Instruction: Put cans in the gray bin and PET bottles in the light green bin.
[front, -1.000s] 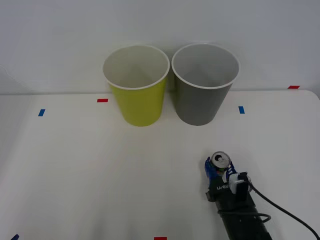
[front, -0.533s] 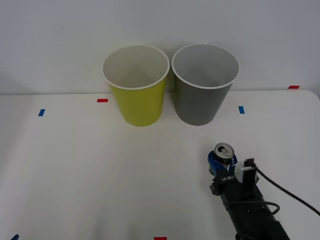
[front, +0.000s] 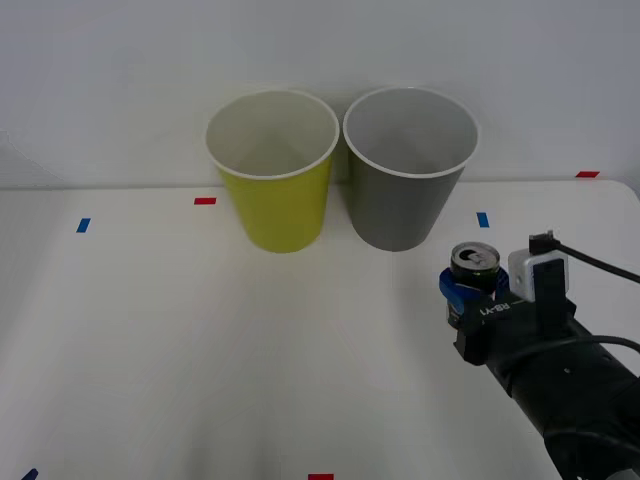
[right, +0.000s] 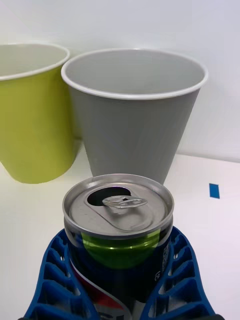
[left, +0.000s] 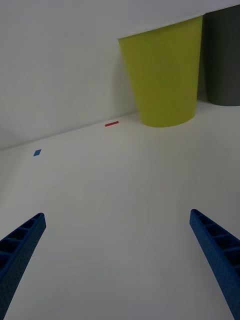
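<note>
- The right gripper (front: 470, 292) holds the can (front: 473, 270) upright, lifted off the white tabletop (front: 200, 350) on the robot's right side, near the gray bin (front: 409, 165) and just in front of it.
- From the right wrist, the blue ribbed fingers (right: 47, 280) curve around both sides of the can (right: 118, 225) — jaws pinching its body, with the pull-tab top facing up and a red-and-dark label showing between them.
- The gray bin (right: 134, 110) stands directly beyond the can in that view, its pale rim above the level of the can's top; a blue tape mark (right: 214, 190) lies on the tabletop beside it.
- The light green bin (front: 272, 168) stands upright to the left of the gray bin, the two nearly touching at the rims, both at the far edge of the tabletop against a white wall.
- The left gripper (left: 120, 270) hovers low over bare tabletop, its jaws spread wide — the light green bin (left: 165, 75) ahead of it, with a red tape mark (left: 112, 123) and a blue tape mark (left: 37, 152) farther out.
</note>
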